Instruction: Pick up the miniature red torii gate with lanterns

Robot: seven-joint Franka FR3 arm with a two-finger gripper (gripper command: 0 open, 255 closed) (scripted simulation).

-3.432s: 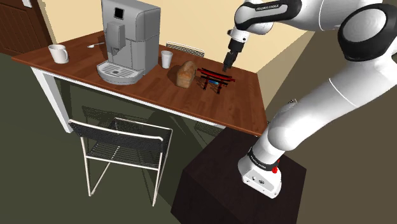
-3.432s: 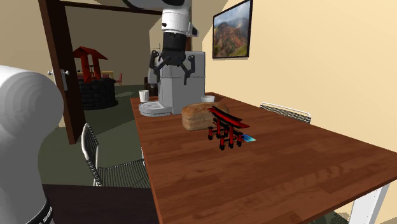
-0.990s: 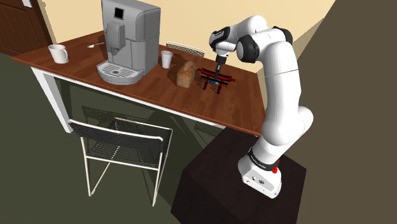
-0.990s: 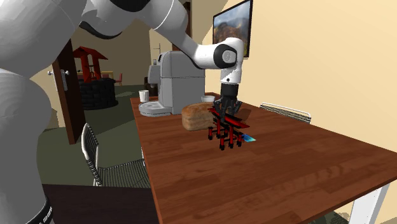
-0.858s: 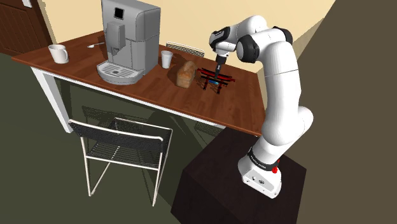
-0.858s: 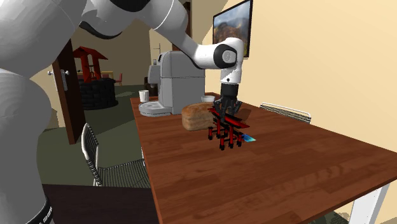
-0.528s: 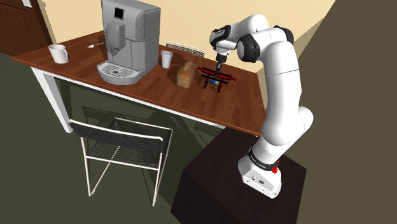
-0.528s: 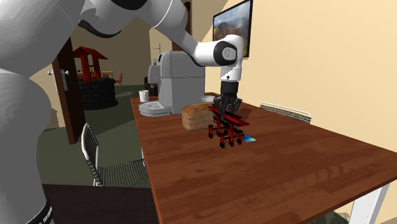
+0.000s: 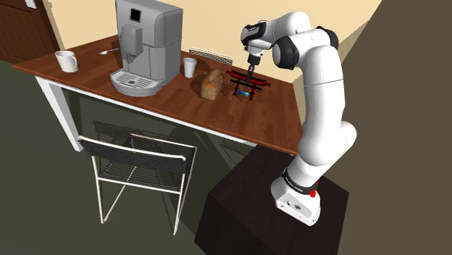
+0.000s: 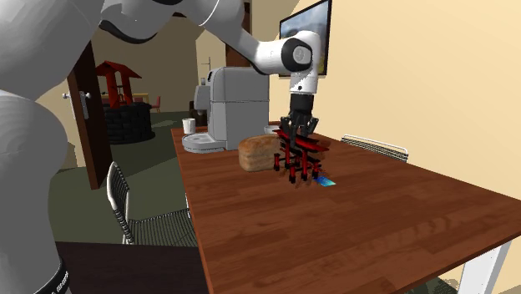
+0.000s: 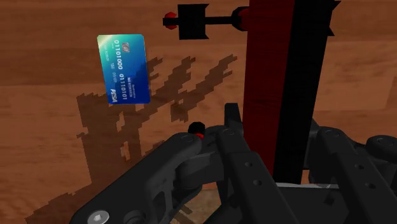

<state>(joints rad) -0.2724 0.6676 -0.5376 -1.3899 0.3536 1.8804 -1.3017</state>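
- We found the gripper [image 10: 298, 140] pointing straight down over the wooden table [image 10: 392, 225]. Its black fingers [image 11: 245, 168] were clenched on the top beam of the red torii gate [image 10: 302, 163]. In the wrist view the dark red beam ran right between them, with a finger pressed against each side.
- We judged the top beam the sensible place to take hold. It was the broadest and highest piece, and could be reached from above without brushing the thin posts or the gate's black-and-red crossbar [image 11: 191, 19] out at the side.
- The hold sat roughly at the middle of the beam, which we thought was why the gate hung level rather than tipped.
- The gate hung upright under the hand. In the second exterior view its feet seemed to us just clear of the wood, with a ragged shadow cast on the table below. We took that to mean the lift was under way, not finished.
- A blue card [image 11: 124, 69] lay flat on the table just beside the gate's feet and apart from them, so it was not caught up in the grasp.
- The bread loaf [image 10: 257, 153] sat near the gate, on the side toward the grey coffee machine [image 10: 234, 108]. A straight rise looked safest to us, since it would keep the posts off the loaf.
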